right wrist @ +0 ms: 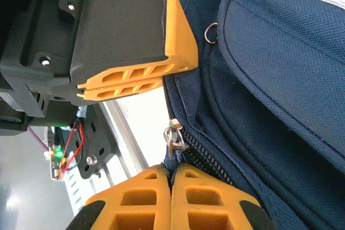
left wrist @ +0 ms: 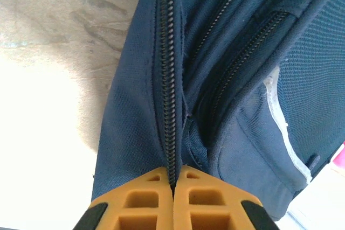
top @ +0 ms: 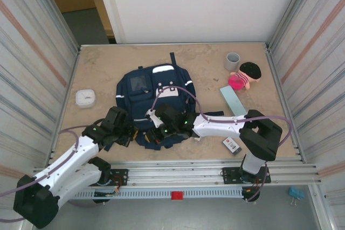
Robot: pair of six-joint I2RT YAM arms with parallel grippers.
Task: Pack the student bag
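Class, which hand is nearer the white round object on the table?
Left. The left hand pinches the near edge of the student bag, right of the white round object; the right hand grips farther right along that edge.

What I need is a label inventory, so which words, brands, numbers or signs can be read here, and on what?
No text can be read anywhere.
student bag: any print on its white patches is too small to read.
small box by the right arm: white face with a red mark, too small to read.
Wrist close-ups: no lettering on the student bag.
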